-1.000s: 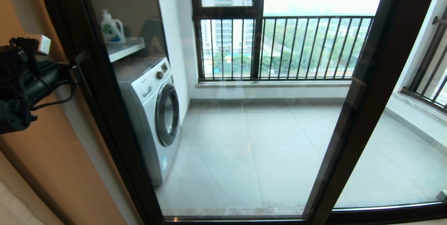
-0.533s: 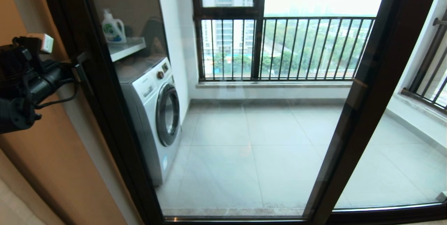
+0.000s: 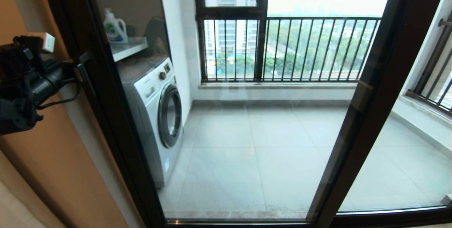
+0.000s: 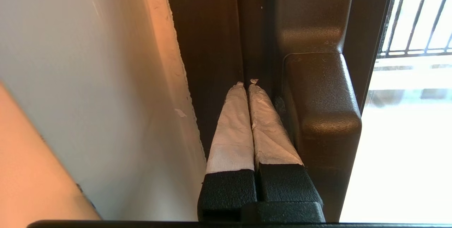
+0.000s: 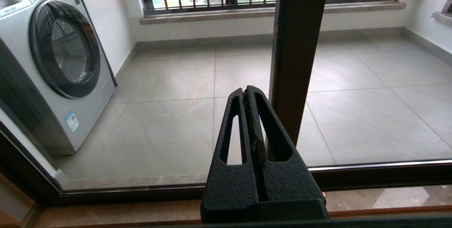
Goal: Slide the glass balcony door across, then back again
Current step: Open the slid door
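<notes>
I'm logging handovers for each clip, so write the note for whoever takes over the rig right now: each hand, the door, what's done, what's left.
Left hand: shut, fingers pressed together and empty, tips in the channel beside the bar handle, between it and the wall-side frame.
Right hand: shut, empty, held low in front of the glass, near the middle upright, idle.
The glass balcony door: stands at the left end, its handle upright against the wall-side frame.
Done: cannot tell from this moment which slides have been made.
Left: check progress; if none, push the handle to slide the door across, then bring it back.

Black textured left gripper with white-taped fingers, looping black cable; slotted black right gripper
</notes>
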You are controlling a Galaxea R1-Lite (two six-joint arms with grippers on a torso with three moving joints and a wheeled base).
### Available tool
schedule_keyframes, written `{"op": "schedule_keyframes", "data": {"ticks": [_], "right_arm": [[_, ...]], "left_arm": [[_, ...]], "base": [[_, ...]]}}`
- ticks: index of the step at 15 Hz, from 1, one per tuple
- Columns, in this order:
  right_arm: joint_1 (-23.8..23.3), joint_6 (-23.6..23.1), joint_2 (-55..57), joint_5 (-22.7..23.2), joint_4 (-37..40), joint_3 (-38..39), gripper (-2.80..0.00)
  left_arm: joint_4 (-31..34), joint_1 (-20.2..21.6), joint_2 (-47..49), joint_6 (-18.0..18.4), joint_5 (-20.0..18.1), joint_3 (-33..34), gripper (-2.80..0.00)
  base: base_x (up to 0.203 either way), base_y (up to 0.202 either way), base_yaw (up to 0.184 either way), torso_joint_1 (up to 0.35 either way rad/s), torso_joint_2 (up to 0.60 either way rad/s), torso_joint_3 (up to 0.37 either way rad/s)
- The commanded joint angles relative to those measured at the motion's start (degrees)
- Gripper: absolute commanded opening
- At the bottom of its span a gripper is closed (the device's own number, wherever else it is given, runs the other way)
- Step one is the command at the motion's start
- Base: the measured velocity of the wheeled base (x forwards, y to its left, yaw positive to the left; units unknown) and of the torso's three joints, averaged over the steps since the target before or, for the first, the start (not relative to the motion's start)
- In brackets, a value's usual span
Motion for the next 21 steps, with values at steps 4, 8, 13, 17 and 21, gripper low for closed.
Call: {"op": "schedule_keyframes", "data": {"ticks": [4, 8, 13, 17, 21], "right_arm": [[0.0, 0.0, 0.0, 0.0, -0.1, 0.7, -2.8], [0.0, 0.0, 0.0, 0.0, -0.1, 0.7, -2.8], [0.0, 0.0, 0.0, 0.0, 0.0, 0.7, -2.8], [0.0, 0.0, 0.0, 0.0, 0.0, 0.7, -2.8], [-0.1, 0.0, 0.0, 0.0, 0.0, 0.7, -2.8]], "left_arm": [[-0.3, -4.4, -0.9, 0.0, 0.8, 0.5, -2.8], [-0.3, -5.2, -0.9, 0.0, 1.5, 0.6, -2.8], [-0.5, -9.4, -1.0, 0.0, 3.1, 0.4, -2.8], [-0.5, -16.4, -0.2, 0.0, 5.1, 0.3, -2.8], [-0.2, -21.2, 0.7, 0.1, 7.0, -0.7, -2.8]], "base": [[0.0, 0.0, 0.0, 0.0, 0.0, 0.0], [0.0, 0.0, 0.0, 0.0, 0.0, 0.0], [0.0, 0.0, 0.0, 0.0, 0.0, 0.0], [0.0, 0.0, 0.0, 0.0, 0.0, 0.0], [0.0, 0.0, 0.0, 0.0, 0.0, 0.0]]}}
